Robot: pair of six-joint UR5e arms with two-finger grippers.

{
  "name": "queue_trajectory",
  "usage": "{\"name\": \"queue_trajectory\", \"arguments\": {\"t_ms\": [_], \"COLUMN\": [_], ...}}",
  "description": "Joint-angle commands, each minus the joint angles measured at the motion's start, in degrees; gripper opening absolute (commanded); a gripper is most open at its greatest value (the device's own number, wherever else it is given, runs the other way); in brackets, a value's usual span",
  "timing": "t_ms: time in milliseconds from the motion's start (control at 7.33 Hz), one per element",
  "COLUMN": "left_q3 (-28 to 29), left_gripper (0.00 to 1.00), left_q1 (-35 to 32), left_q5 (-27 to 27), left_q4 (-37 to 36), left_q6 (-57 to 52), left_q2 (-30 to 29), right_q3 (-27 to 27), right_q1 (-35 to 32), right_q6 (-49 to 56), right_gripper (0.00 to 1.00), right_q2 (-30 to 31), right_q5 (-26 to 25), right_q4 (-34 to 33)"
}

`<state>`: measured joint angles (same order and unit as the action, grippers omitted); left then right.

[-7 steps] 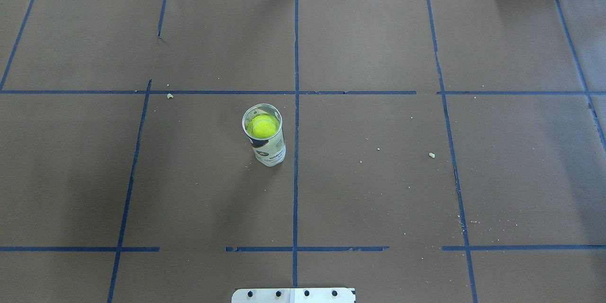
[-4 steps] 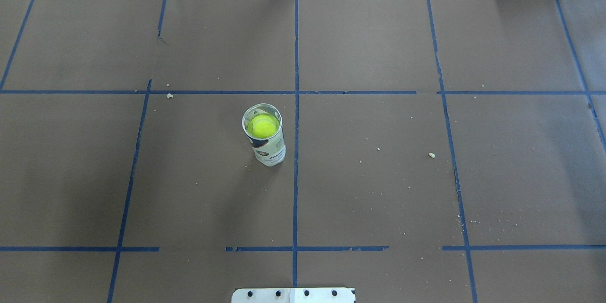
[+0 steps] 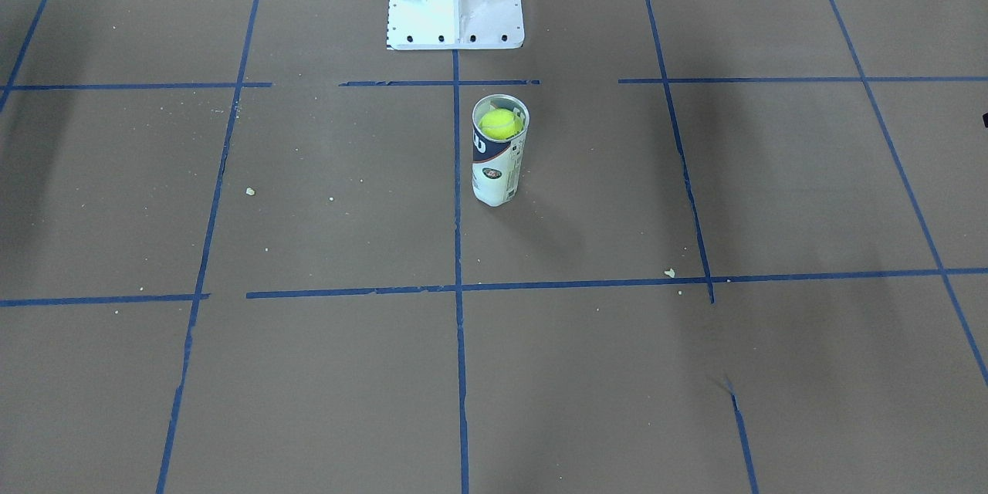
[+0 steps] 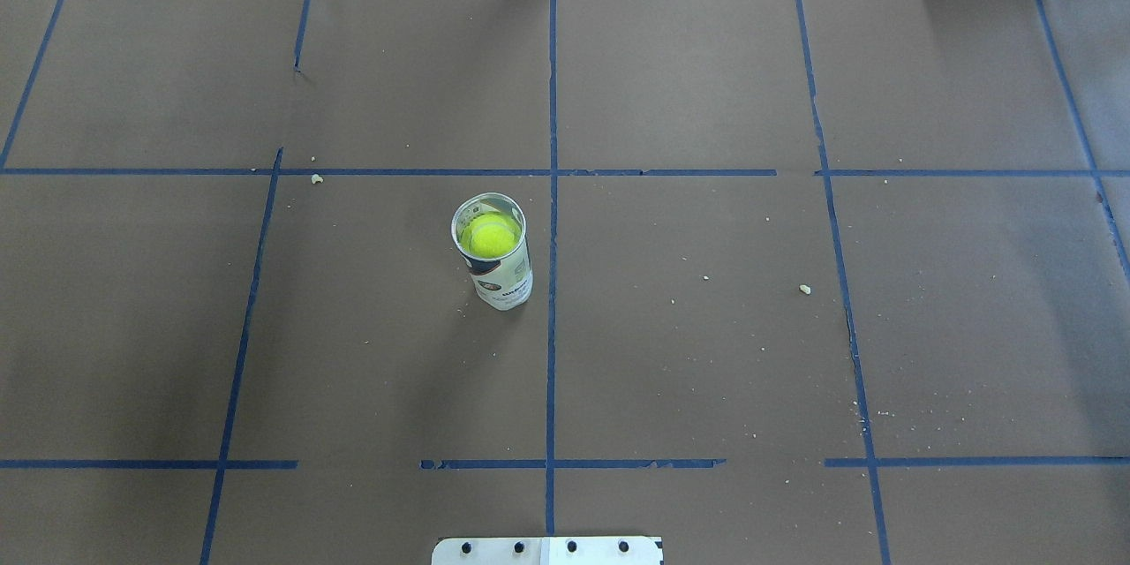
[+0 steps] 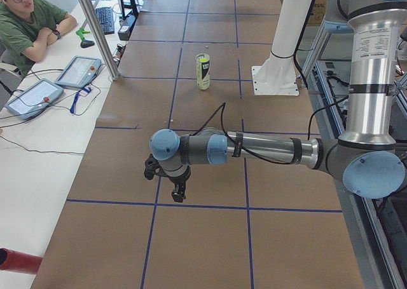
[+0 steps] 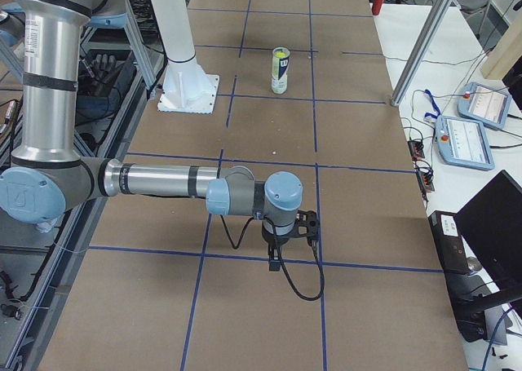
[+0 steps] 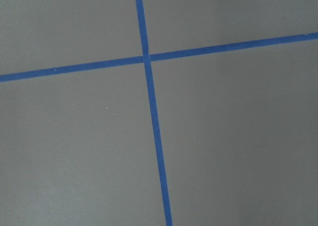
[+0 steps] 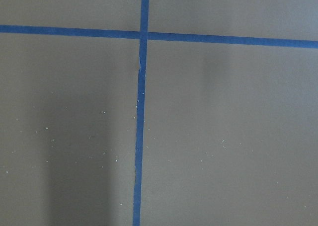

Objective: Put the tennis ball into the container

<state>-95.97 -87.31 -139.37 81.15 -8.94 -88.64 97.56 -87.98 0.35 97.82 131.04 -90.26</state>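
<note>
Front view: the can stands upright just before the white base, with the ball inside it, near the rim. Overhead view: ball seen down the can's open mouth. Left side view: left claw hangs well apart from the base; open or closed, cannot tell. Right side view: right claw likewise.

Silver tubes, blue joint caps, black cables

Brown paper-covered table w/ blue tape grid; white side desk w/ tablets
</note>
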Motion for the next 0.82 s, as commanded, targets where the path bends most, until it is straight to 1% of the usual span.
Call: {"name": "queue_trajectory", "arguments": {"t_ms": [0,136,682], "left_q3": [-0.2,-0.6,-1.8], "left_gripper": [1.00,1.00,1.00], "left_q1": [-1.4,-2.9,-3.0], "left_q5": [0.2,0.3,0.3], "left_q4": [-0.1,-0.1,-0.2], "left_q6": [-0.1,-0.1,-0.3], "left_q2": [-0.1,0.2,-0.1], "right_q3": [0.0,0.0,0.0], "right_q1": [0.0,0.0,0.0], "right_q6": [0.0,0.0,0.0], "right_gripper": [1.00,1.00,1.00], "right_q2": [0.0,0.0,0.0], "right_q5": [0.0,0.0,0.0], "right_q4": [0.0,0.0,0.0]}}
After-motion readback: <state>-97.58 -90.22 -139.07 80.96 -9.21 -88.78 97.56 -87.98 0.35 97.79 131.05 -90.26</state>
